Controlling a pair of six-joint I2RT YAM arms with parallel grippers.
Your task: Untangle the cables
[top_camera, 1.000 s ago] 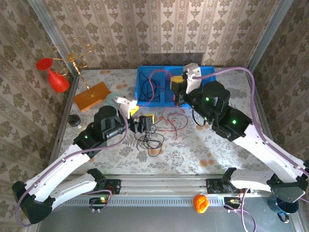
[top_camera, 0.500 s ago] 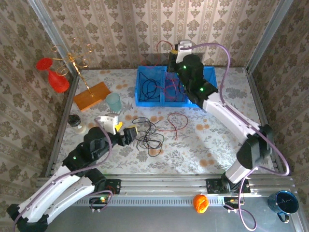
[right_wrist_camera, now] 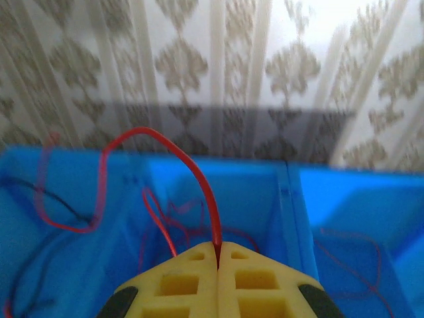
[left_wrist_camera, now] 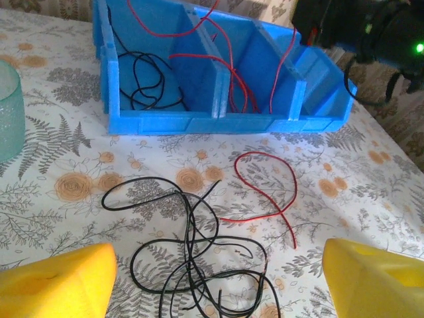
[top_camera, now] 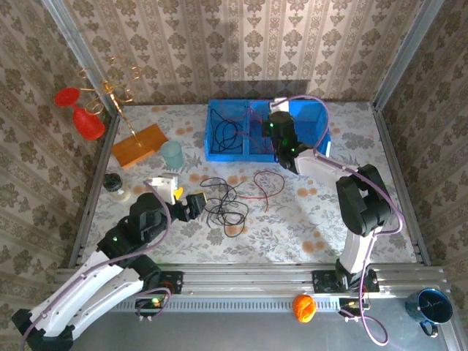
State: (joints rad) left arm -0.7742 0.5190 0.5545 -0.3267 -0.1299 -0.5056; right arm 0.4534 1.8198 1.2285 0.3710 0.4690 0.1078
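Thin, light, floppy black wires (left_wrist_camera: 190, 228) lie tangled on the floral desk (left_wrist_camera: 371, 192) just ahead of the open left pincer (left_wrist_camera: 215, 285), best picked by an outer loop, while the closed right pincer (right_wrist_camera: 218, 265) pinches a springy red wire (right_wrist_camera: 207, 199) over what is probably the middle compartment of the blue plastic bin (right_wrist_camera: 331, 199).

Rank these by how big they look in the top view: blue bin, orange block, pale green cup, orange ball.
1. blue bin
2. orange block
3. pale green cup and orange ball: they look about alike, so unranked.
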